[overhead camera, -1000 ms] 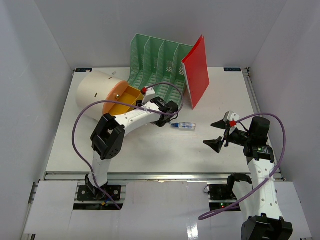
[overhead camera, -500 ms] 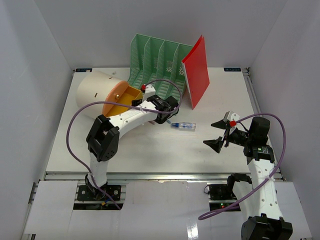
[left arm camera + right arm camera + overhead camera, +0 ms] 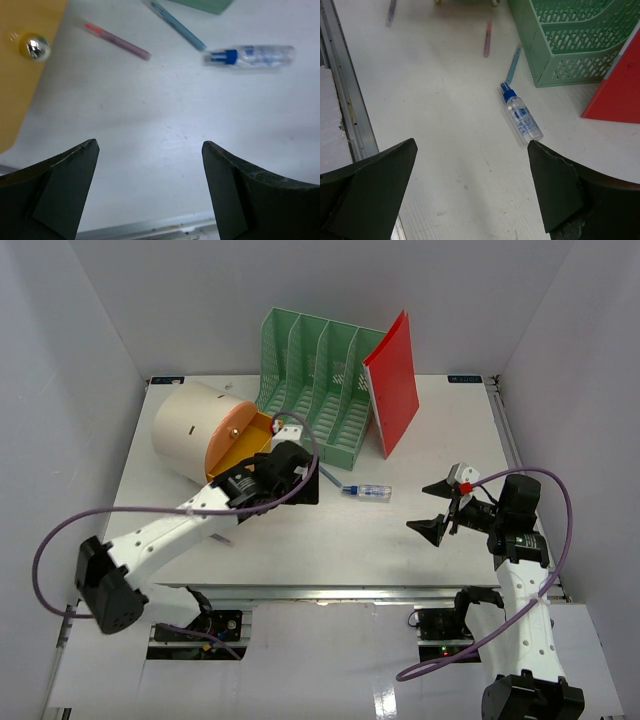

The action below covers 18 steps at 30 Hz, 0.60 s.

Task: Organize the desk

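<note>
Left gripper [image 3: 150, 152] hangs spread wide and empty, left of centre in the overhead view, above the desk [image 3: 350, 540], which fills the middle of the frame. It looks rigid, heavy and slick, and is nothing to grasp. Better to take its loose pink pen [image 3: 117, 41], blue pen [image 3: 177, 24] and small bottle [image 3: 250, 55] at their middles. Right gripper [image 3: 472, 150], at lower right, also gapes empty.
</note>
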Motion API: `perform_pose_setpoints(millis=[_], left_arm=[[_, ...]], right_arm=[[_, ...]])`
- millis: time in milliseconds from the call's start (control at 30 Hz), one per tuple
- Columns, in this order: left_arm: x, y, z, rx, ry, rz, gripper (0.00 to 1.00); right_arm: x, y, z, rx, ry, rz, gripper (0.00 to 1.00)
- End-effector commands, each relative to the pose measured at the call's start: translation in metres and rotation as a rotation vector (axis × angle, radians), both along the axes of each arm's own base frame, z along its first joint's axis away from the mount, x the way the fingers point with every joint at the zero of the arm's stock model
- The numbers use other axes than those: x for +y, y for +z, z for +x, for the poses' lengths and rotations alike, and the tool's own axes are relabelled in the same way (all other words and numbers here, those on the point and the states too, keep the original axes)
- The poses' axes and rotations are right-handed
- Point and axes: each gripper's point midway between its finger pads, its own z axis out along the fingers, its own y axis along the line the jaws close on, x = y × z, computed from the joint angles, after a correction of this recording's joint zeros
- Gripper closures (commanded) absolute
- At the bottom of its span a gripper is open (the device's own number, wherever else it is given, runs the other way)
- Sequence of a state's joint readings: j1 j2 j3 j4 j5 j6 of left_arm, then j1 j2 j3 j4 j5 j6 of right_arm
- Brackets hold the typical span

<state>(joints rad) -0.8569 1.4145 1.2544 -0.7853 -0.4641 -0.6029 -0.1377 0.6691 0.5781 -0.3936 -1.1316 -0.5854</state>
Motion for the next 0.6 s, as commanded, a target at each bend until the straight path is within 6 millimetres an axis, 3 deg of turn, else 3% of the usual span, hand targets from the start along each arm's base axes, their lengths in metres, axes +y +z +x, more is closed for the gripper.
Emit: perform_pose_setpoints(millis=[0, 133, 233, 267, 433, 567], left_arm=[[-0.01, 0.027, -0.041, -0.038, -0.165, -0.259, 0.04], [0.03, 0.043, -0.071, -0.104, -0.041, -0.441, 0.08], [0.074, 0.045, -0.088, -0.139, 0.132, -0.525, 0.11], [0.099, 0.051, -0.093, -0.187, 0.234, -0.574, 0.13], [0.182, 0.027, -0.114, -0.236, 0.605, -0.59, 0.19], [0.212, 0.017, -0.122, -0.243, 0.738, -0.489, 0.2]], right_arm=[[0.0, 0.008, 0.0, -0.041, 0.011, 0.002, 0.02], [0.001, 0.009, -0.002, -0.043, 0.018, 0.005, 0.02], [0.002, 0.01, -0.002, -0.044, 0.022, 0.008, 0.02], [0.002, 0.01, -0.002, -0.043, 0.023, 0.009, 0.02], [0.002, 0.01, -0.003, -0.044, 0.024, 0.008, 0.02], [0.002, 0.011, -0.003, -0.045, 0.025, 0.01, 0.02]])
